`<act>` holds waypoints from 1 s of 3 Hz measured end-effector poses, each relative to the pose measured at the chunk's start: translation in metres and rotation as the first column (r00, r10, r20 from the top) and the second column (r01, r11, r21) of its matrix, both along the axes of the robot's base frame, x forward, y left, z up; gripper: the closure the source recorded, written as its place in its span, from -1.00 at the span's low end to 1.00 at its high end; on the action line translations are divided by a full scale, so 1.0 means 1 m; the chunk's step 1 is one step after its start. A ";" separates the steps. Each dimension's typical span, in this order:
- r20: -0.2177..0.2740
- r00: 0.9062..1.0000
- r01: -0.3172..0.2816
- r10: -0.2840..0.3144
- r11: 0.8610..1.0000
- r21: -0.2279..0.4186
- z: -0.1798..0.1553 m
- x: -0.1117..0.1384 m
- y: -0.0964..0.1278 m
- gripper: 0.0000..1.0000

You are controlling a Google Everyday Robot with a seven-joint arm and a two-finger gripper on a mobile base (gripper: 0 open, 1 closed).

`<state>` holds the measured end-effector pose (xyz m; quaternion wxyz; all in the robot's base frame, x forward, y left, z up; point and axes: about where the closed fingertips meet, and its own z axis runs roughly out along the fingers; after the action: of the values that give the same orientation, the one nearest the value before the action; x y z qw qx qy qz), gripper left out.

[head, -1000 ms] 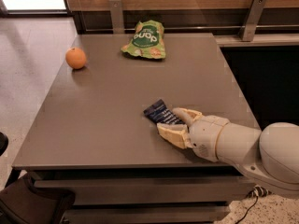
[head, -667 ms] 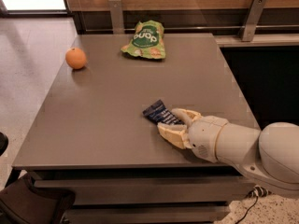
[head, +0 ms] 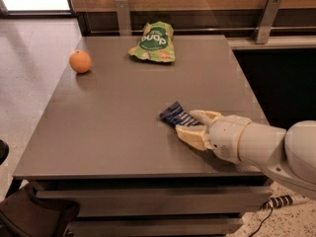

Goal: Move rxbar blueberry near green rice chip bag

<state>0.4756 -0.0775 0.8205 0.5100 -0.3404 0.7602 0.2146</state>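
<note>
Claw (head: 187, 123) sits at rxbar blueberry (head: 172, 114), table (head: 113, 132) front-right.

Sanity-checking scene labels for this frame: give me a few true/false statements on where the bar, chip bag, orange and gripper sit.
1. The rxbar blueberry lies at the gripper, near the table's front right. True.
2. The green rice chip bag touches the bar. False: it lies by the far edge, well apart from the bar.
3. An orange sits on the table to the left of the bag. True.
4. The gripper is over the orange. False: it is low at the front right, far from the orange.
</note>
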 end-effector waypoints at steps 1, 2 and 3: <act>0.027 1.000 0.014 -0.013 0.999 -0.037 0.024 0.032 -0.039 1.00; 0.050 0.996 0.071 -0.067 0.995 -0.076 0.054 0.083 -0.091 1.00; 0.026 0.992 0.123 -0.120 0.984 -0.126 0.061 0.124 -0.118 1.00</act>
<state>0.5993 -0.1953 0.8813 0.5064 -0.3274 0.7869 0.1308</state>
